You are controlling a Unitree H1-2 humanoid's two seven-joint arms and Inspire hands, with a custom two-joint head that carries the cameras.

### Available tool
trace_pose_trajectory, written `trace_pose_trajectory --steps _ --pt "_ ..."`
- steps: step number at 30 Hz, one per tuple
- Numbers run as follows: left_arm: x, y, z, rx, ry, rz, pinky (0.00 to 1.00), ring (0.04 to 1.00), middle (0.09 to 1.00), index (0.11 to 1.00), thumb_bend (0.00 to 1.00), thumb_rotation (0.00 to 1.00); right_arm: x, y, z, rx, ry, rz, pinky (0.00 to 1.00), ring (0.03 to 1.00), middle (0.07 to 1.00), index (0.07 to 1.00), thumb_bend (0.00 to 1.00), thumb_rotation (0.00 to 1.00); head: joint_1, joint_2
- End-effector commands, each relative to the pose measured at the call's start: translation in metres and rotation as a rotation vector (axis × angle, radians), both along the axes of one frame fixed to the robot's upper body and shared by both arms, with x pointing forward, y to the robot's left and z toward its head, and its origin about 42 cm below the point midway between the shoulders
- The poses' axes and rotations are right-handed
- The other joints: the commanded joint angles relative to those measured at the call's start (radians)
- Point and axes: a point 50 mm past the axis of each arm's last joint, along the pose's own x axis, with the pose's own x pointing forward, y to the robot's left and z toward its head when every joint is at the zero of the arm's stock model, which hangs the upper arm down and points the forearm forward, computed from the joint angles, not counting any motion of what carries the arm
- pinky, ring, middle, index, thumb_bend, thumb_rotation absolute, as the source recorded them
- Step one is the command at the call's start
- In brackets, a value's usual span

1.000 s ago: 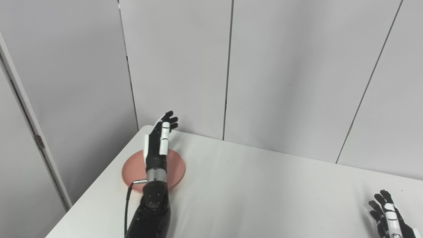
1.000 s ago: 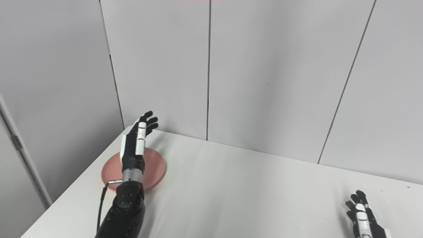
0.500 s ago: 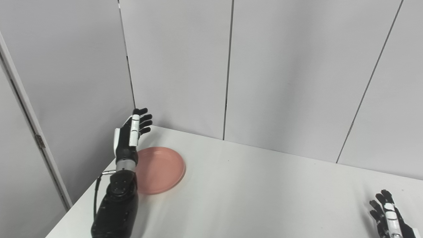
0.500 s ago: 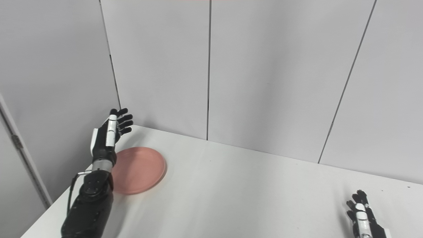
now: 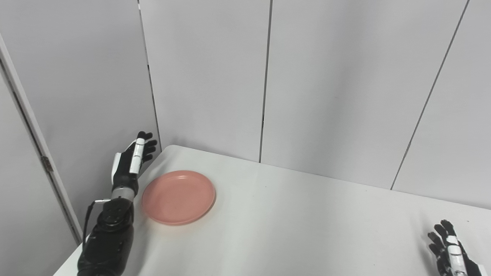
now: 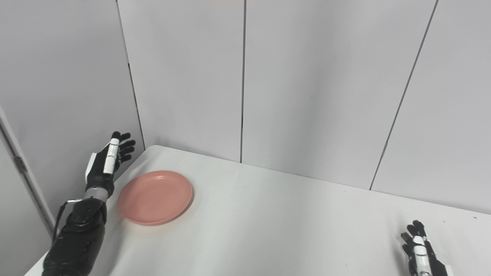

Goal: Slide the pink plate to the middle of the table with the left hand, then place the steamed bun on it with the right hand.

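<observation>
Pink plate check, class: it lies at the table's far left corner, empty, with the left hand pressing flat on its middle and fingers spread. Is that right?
Not quite. The left hand is off the pink plate, raised beside its left rim at the table edge, as the left eye view shows. The rest stands.

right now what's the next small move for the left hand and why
Probably bring the left hand down and rightward against the pink plate's left rim. The hand is open and raised beside the table's left edge, apart from the plate, which sits near the far left corner, not the middle.
</observation>
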Motion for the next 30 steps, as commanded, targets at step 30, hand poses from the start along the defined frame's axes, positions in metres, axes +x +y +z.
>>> trace_pose_trajectory --steps 30 --pt "0.018 0.0 -0.028 -0.242 -0.144 -0.183 0.8 0.8 0.794 0.78 0.8 0.98 0.001 0.005 0.0 -0.001 -0.03 -0.008 0.93 0.914 0.933 0.939 0.65 0.89 0.0 0.003"
